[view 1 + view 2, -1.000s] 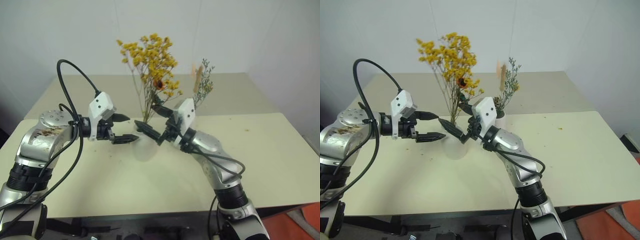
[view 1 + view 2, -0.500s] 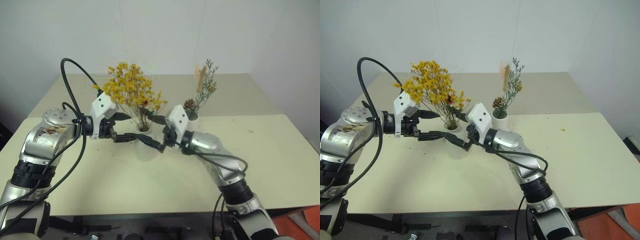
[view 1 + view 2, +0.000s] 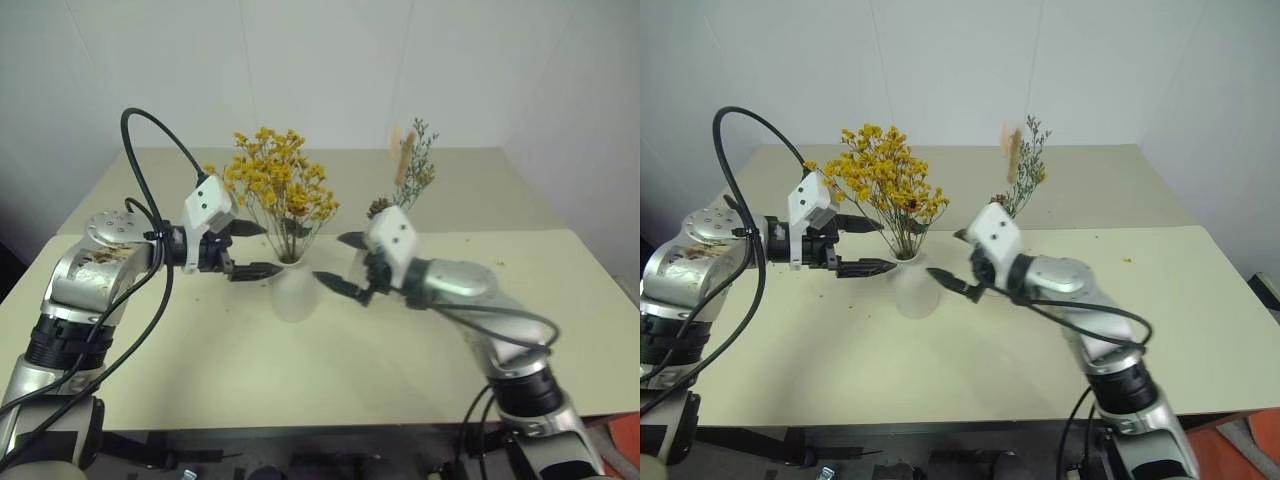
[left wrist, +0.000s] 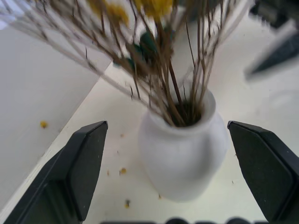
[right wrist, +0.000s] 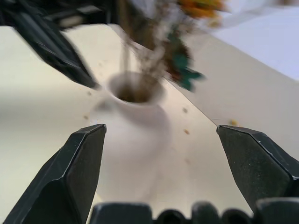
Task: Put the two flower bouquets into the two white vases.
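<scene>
Yellow flowers (image 3: 277,186) stand with their stems in the rounded vase (image 3: 292,290) on the table (image 3: 560,330), leaning and top-heavy; a brush from either arm could tip vase and bunch together. Both claws are spread wide and hold nothing: the left gripper (image 3: 252,250) hangs just beside the vase neck, the right gripper (image 3: 343,263) just opposite. Behind, the mixed sprig (image 3: 408,170) sits in the second vase (image 3: 1000,238).

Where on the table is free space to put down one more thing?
Bare table lies right of the right gripper and along the near edge. It is crowded mid-table: the rounded vase with yellow flowers, the left gripper and the mixed sprig.
</scene>
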